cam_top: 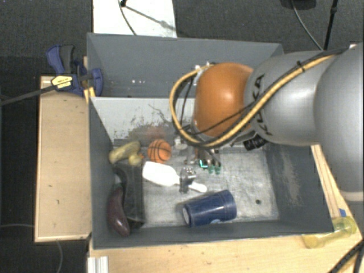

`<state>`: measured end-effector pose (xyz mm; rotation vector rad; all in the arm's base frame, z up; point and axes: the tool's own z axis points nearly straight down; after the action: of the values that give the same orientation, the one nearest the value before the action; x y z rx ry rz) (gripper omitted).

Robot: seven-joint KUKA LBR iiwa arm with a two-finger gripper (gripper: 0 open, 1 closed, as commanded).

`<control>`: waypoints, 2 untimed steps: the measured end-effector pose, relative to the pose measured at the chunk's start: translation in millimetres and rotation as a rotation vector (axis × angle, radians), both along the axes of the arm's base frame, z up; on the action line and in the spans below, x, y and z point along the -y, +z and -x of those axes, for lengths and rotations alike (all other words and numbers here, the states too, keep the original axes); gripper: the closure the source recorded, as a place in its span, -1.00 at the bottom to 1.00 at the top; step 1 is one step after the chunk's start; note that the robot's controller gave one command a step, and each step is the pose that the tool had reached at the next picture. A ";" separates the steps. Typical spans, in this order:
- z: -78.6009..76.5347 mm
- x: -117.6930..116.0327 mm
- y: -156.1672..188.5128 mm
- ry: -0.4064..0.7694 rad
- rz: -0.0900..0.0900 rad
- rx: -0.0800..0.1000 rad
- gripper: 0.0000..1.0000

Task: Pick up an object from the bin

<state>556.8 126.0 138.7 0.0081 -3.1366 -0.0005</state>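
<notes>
One arm [307, 101] bends down from the right; its end effector [187, 181] hangs over a smooth white scoop [159, 174] at the bin's [142, 61] middle, near a glossy blue cup [209, 207]; we cannot tell its grip.

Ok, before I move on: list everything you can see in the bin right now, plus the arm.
ball: one, orange with dark lines, back left of the floor
lumpy thing: one, yellowish tan, left of the ball, near it
flat thing: one, white, just in front of the ball
cup: one, dark blue, on its side, front middle
block: one, black, along the left wall
aubergine shape: one, dark purple, front left corner, against the block
bin: one, grey metal
gripper: one, dark, low over the flat thing's right end
wrist cover: one, orange, cables looped round it
arm: one, silver-grey, entering from the right
</notes>
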 end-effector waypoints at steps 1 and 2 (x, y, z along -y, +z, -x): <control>-2.1 0.4 3.8 -0.003 -0.001 0.007 -1.00; 34.4 -5.3 -65.8 0.162 -0.003 0.011 1.00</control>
<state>522.4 131.4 72.9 0.2628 -3.1366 -0.0045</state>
